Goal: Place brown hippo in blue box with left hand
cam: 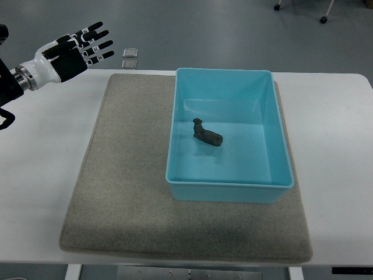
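A small brown hippo (207,133) lies on the floor of the blue box (228,188), near its middle, head toward the far left. The box stands on the right half of a grey mat (125,175). My left hand (87,45) hovers at the upper left, past the far-left corner of the mat and well away from the box. Its black and white fingers (100,41) are spread straight and hold nothing. No right arm shows in the picture.
The mat lies on a white table (41,175). Two small clear square pieces (129,57) lie on the floor just beyond the table's far edge. Chair casters (323,19) show at the top right.
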Available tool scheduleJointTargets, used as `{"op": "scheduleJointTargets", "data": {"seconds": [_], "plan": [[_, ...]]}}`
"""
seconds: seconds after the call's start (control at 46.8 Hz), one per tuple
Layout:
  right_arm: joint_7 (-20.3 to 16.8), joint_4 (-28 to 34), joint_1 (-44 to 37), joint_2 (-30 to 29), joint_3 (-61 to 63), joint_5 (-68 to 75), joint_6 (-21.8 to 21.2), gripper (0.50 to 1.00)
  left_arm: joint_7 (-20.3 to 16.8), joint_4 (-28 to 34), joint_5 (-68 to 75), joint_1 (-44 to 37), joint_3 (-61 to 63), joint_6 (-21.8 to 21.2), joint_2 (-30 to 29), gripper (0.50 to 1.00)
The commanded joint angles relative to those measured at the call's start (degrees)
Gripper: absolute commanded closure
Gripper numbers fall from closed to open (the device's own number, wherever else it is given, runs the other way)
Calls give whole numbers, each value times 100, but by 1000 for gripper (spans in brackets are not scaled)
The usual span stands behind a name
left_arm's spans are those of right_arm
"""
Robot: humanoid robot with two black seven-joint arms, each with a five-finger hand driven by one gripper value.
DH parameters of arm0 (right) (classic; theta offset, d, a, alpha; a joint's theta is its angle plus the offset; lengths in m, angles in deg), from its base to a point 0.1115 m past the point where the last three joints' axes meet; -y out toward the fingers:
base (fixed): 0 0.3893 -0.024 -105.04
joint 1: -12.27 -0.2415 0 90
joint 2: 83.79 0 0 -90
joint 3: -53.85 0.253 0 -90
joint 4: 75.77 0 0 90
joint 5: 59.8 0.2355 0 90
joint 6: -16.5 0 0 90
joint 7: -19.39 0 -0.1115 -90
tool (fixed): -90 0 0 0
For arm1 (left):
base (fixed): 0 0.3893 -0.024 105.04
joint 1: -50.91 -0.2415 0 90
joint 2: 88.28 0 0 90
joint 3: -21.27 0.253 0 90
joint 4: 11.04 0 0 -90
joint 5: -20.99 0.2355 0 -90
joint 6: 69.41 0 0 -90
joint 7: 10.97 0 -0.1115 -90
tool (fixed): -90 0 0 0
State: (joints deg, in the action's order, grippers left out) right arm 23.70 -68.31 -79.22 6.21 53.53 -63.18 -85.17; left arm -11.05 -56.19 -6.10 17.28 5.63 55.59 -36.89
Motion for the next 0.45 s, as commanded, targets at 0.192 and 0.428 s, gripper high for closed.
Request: {"op": "scheduleJointTargets", "data": {"seconds": [0.192,0.428], "plan": [[-17,177,0,0,5,4,-11,564,0,6,2,-3,0,0,-130,500],[-17,318,17,0,-30,-23,-11,564,8,6,19,-3,9,0,-200,500]]}}
